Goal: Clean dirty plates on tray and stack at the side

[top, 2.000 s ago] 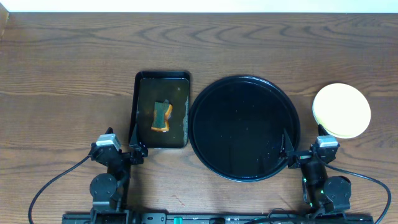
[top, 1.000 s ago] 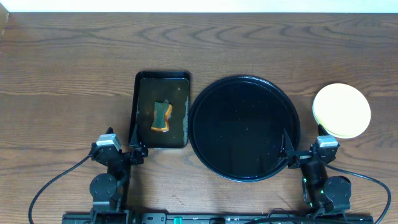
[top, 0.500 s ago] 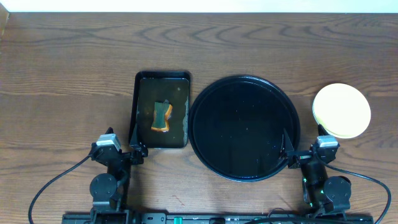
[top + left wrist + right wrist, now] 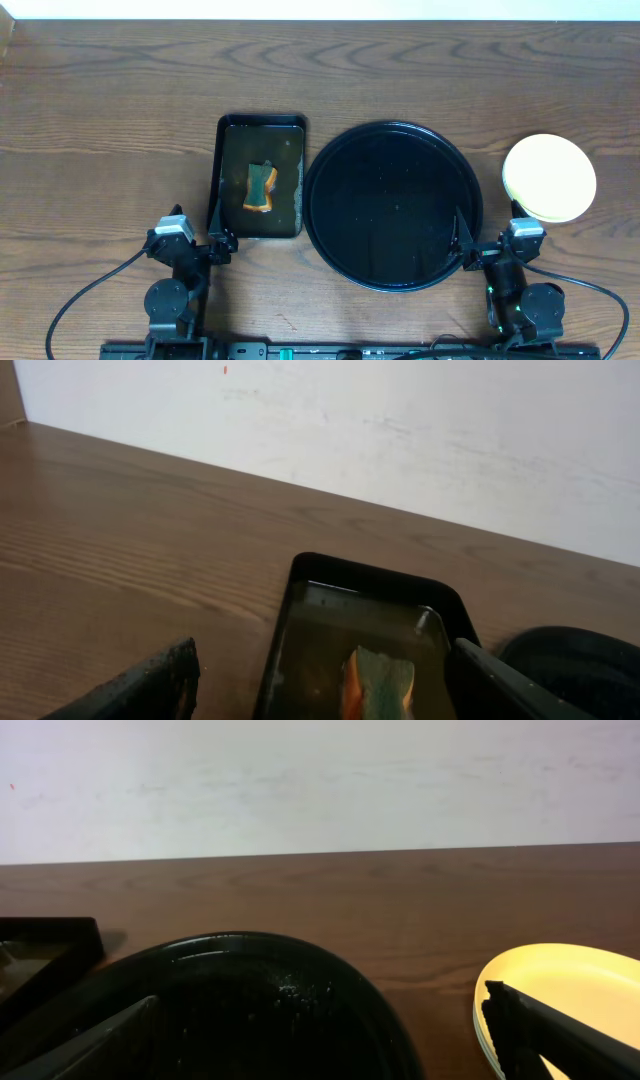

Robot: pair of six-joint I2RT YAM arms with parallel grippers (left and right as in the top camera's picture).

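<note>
Wood-grain counter (image 4: 100,120) fills the overhead view. At the bottom edge, the left claw (image 4: 222,243) and right claw (image 4: 466,250) both stand released and empty, seemingly parked because nothing looks left to wipe. Centre-right, the tray (image 4: 393,205) lies bare. The plates (image 4: 549,177) sit stacked just right of it, pale yellow on top. Left-centre, the sponge (image 4: 261,187) rests in the rectangular tray (image 4: 262,119) of murky water. 1 white wall (image 4: 400,430) closes the far side.

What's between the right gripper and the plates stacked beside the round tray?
Nothing visible. The plates sit on the table right of the tray, just ahead of the open right gripper, with no object between them.
</note>
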